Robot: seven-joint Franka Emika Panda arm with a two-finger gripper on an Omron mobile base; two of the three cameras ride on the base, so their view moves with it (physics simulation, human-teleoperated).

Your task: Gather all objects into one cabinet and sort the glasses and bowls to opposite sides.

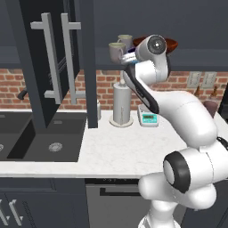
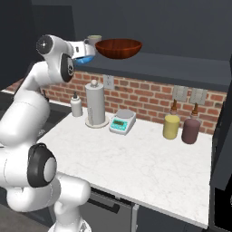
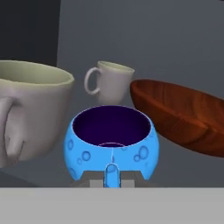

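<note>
Blue mug point(image 3: 111, 144): glossy, bubble-speckled glaze. Brown bowl point(image 3: 183, 116): wood-grained, satin. Other mugs: smooth matt ceramic. Countertop point(image 2: 149, 158): pale marble, faint veining. Backsplash point(image 2: 149, 102): rough red brick. Cabinet handles point(image 1: 52, 58): brushed metal.

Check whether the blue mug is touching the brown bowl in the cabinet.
Apart. The hand view shows a strip of grey cabinet back between the blue mug and the brown bowl, whose rim passes to its right without meeting it.

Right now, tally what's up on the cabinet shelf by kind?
Mugs: 3, near mug, far mug and blue mug, the blue one pinched at its handle by the gripper
Bowls: 1, brown bowl
Total: 4
</note>
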